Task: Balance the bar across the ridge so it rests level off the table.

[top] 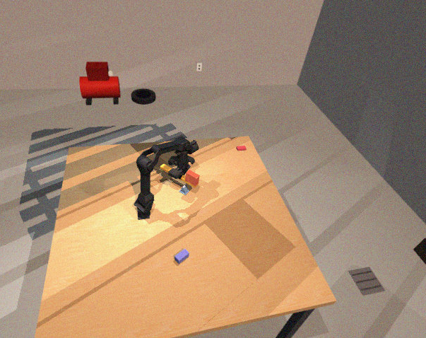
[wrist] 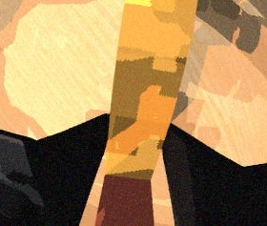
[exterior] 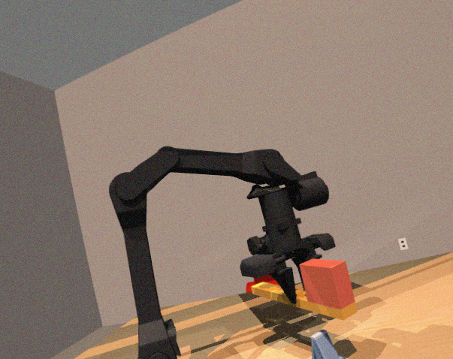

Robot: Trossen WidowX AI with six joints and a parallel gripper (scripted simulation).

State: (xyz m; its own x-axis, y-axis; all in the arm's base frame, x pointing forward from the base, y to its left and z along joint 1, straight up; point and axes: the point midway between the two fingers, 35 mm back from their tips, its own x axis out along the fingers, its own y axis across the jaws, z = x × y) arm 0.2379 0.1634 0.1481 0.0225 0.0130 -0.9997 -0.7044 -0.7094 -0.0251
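Observation:
A yellow bar (top: 164, 167) (exterior: 265, 288) (wrist: 147, 80) has a red block (top: 191, 177) (exterior: 327, 283) (wrist: 128, 201) standing on one end. My gripper (top: 182, 177) (exterior: 298, 295) (wrist: 136, 125) is shut on the bar, between its middle and the red block. The bar hangs above the table, with its shadow below it. A small blue-grey ridge (top: 184, 189) (exterior: 323, 345) stands on the table near the block's end of the bar, to the side and lower. The bar is not on the ridge. The ridge does not show in the wrist view.
The wooden table (top: 133, 290) carries a blue-violet block (top: 181, 256), well away from the bar toward the front. A small red piece (top: 241, 148) lies near the table's far right corner. Shadows and bright patches cross the table around the ridge.

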